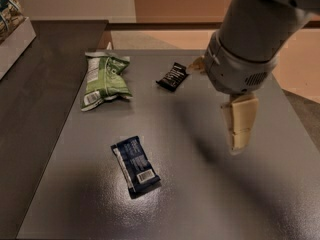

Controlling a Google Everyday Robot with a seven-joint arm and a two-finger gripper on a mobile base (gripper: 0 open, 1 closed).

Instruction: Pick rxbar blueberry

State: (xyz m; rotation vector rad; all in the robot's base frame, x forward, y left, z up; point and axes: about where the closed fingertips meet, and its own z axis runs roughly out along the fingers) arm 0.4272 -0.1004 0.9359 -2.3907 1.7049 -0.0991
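Observation:
The rxbar blueberry [135, 165] is a flat dark navy bar wrapper with a white barcode label. It lies on the grey table [200, 194] at the front left, skewed. My gripper [239, 134] hangs from the big grey arm [250, 39] above the table's right middle. It is well to the right of the bar and a little farther back, holding nothing that I can see.
A green-and-white snack bag [104, 79] lies at the back left of the table. A small black bar wrapper [173, 76] lies at the back middle, just left of the arm. A dark counter [35, 84] with a white box [12, 29] runs along the left.

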